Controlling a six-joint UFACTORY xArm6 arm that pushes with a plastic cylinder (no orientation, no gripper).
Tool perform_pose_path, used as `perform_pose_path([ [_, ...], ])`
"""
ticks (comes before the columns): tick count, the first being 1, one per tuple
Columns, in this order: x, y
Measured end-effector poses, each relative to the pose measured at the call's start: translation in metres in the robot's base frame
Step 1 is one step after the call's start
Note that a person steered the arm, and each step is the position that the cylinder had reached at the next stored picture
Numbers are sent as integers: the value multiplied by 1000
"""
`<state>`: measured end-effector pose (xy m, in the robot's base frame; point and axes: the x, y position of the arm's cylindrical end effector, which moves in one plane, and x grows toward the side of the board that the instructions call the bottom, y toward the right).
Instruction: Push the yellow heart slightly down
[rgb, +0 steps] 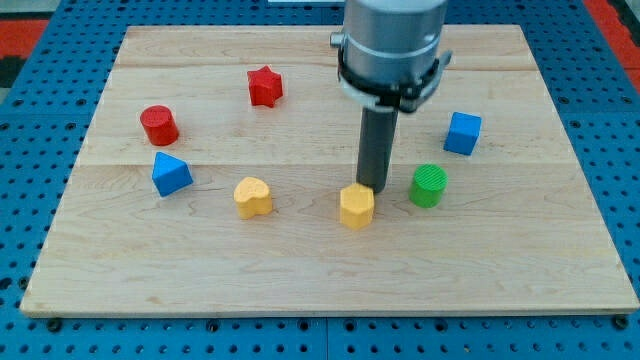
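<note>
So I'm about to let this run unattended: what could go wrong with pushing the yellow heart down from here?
1. My tip sits at the top edge of the yellow hexagon, not the yellow heart; moving down now would likely shove the wrong yellow block.
2. Sliding straight left to the heart may catch its side and knock it toward the blue triangle.

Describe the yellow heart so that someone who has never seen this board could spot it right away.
On the wooden board, look along the lower row of blocks. The yellow heart sits left of centre, between the blue triangle and the yellow hexagon, which my tip touches. Its notched, two-lobed top sets it apart from the flat-sided hexagon.
</note>
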<state>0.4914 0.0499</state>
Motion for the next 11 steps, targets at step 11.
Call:
perform_pose_path([
  [11, -15, 31],
])
